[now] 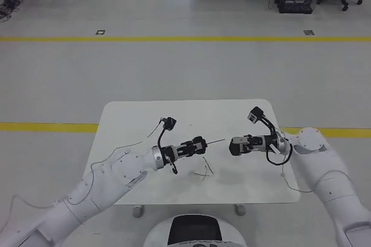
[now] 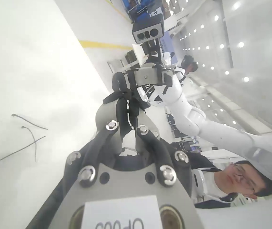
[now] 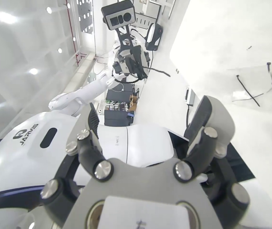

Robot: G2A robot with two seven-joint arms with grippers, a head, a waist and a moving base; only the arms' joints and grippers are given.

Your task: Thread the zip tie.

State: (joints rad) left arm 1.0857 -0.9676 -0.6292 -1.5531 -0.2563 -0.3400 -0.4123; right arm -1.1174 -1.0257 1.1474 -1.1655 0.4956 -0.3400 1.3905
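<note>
Overhead, the left gripper (image 1: 201, 146) is clenched on a black zip tie (image 3: 161, 71) that points toward the right gripper (image 1: 234, 147). That gripper's fingers are spread apart with nothing between them. Loose ties (image 3: 248, 91) lie on the table (image 1: 173, 117).

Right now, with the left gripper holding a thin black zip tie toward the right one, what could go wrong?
The thin black plastic zip tie juts from the shut left gripper with its tail unsupported, so it may waver and the open right gripper could close beside it. If it slips, it would likely drop among the loose black zip ties crossed on the white table, hard to pick apart.
</note>
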